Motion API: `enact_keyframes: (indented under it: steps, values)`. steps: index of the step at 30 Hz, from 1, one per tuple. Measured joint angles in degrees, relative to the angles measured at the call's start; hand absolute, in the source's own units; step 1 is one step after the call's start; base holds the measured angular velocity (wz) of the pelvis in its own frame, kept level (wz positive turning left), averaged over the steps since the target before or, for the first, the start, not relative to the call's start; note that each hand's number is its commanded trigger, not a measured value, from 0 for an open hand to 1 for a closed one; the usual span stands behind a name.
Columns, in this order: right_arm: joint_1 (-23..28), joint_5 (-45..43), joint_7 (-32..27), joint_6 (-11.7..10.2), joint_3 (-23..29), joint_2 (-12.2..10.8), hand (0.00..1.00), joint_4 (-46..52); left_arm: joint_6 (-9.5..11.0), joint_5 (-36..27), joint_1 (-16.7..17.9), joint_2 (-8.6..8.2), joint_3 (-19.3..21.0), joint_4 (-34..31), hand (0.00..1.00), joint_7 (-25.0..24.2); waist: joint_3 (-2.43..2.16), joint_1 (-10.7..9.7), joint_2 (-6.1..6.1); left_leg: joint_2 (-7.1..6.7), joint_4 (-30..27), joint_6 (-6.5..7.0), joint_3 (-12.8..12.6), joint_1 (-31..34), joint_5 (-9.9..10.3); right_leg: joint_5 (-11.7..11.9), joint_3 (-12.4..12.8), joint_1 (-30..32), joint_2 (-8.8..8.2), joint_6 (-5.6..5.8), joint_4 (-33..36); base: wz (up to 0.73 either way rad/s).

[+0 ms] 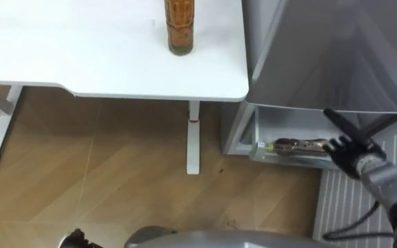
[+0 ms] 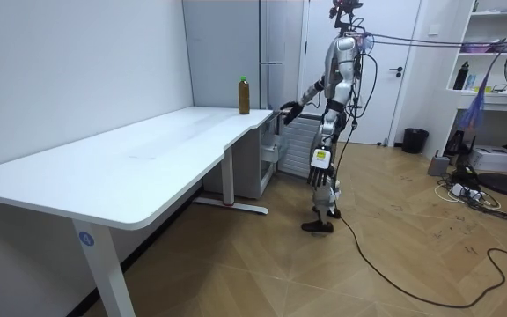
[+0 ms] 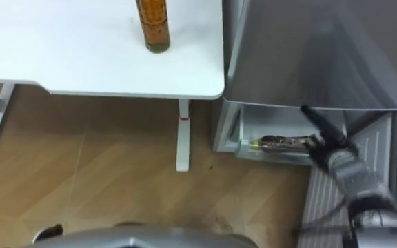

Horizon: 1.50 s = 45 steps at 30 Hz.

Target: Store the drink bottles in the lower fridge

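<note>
A brown drink bottle (image 1: pixel 178 27) stands upright near the far right corner of the white table (image 1: pixel 116 69). A second bottle (image 1: pixel 298 145) lies on its side in the open lower compartment (image 1: pixel 267 131) of the grey fridge (image 1: pixel 322 55). My right hand (image 1: pixel 350 150) is open, fingers straight, just right of that lying bottle's end; I cannot tell whether it touches. A dark shape at the bottom left edge looks like my left hand (image 1: pixel 74 239). In the room view I stand at the table's far end, facing the fridge (image 2: pixel 275 53), one hand (image 2: pixel 287 110) stretched forward.
The table's white leg (image 1: pixel 194 138) stands on the wooden floor left of the fridge. A white ribbed panel (image 1: pixel 343 200) lies below my right arm. In the room view, a bin (image 2: pixel 415 139), shelves and cables sit on the right.
</note>
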<state>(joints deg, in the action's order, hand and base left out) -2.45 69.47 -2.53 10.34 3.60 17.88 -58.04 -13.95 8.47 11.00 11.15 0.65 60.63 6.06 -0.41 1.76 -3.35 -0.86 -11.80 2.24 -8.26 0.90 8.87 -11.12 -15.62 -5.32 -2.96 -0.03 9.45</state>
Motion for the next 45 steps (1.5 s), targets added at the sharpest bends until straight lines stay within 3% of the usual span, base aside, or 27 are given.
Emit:
enact_keyframes:
  steps: [4, 10, 20, 25, 28, 36, 41, 45]
  values:
    - [5.6, 0.16, 1.27, -0.37, -0.19, -3.6, 0.0, -3.3, 0.39, -1.8, 1.78, -0.87, 0.67, -0.14, 0.0, -0.03, 0.37, -0.12, 0.59, 0.02, 0.33, -0.2, -0.19, -0.67, 0.29, -0.25, 0.55, -0.69, 0.13, -0.13, -0.83, -0.05]
    - [6.54, -3.41, 2.73, -0.78, -0.32, -6.85, 0.0, -10.6, 1.63, -2.05, 3.12, -1.66, 0.95, 0.0, 0.0, -0.16, 0.77, -0.5, 1.18, 0.11, 0.59, -0.44, -0.72, -2.31, 0.65, -0.65, 1.67, -1.77, 0.2, -0.19, -0.81, -0.08]
    - [7.85, -10.71, 4.69, -0.68, -0.27, -7.41, 0.0, -18.39, 1.8, -2.07, 4.14, -3.46, 3.81, 0.18, 0.0, -0.35, 0.74, -1.65, 1.25, -0.61, 0.12, -0.37, 0.71, -2.47, 0.94, -1.08, 1.23, -2.48, 0.11, -0.02, -0.84, 0.05]
    - [8.67, -25.86, 5.08, -0.4, -2.23, -7.43, 0.0, -19.8, 1.8, -2.01, 4.81, -3.91, 3.77, 0.26, 0.0, -0.55, 0.29, -1.41, 1.44, -0.65, -0.58, -0.36, 1.04, -2.21, 1.28, -1.26, 1.07, -2.55, 0.12, -0.05, -0.81, 0.02]
    - [8.0, -34.95, 5.16, -0.43, -2.46, -7.37, 0.0, -19.94, 1.43, -2.25, 4.31, -3.91, 3.8, 1.37, 0.0, -0.54, 0.28, -1.28, 1.49, -0.53, -0.82, -0.33, 0.86, -2.31, 1.4, -1.28, 1.34, -2.55, 0.13, -0.05, -0.71, -0.04]
    - [6.85, -41.08, 5.04, -0.88, -4.21, -6.95, 0.0, -19.78, 1.38, -3.41, 4.0, -3.87, 4.93, 1.23, 0.0, 0.07, 0.32, -1.21, 1.46, -0.15, -0.82, -0.31, 1.02, -2.58, 1.46, -1.28, 1.24, -2.98, 0.2, -0.06, -0.74, -0.01]
    - [5.9, -44.12, 4.39, -1.03, -4.67, -6.87, 0.0, -19.36, 1.57, -7.54, 3.56, -3.75, 6.15, 1.15, 0.0, 2.85, 0.41, -1.2, 1.65, -0.05, -1.26, -0.42, 1.15, -2.3, 1.77, -1.3, 1.23, -2.98, 0.2, -0.09, -0.83, 0.0]
    - [5.7, -45.41, 3.83, -1.78, -6.2, -6.86, 0.0, -18.14, 2.65, -16.89, 2.96, -3.7, 8.54, -1.68, 0.0, 6.83, 0.51, -0.96, 1.92, -0.04, -1.75, -0.42, 1.71, -1.68, 2.16, -1.32, 1.19, -2.73, 0.32, -0.11, -0.84, 0.03]
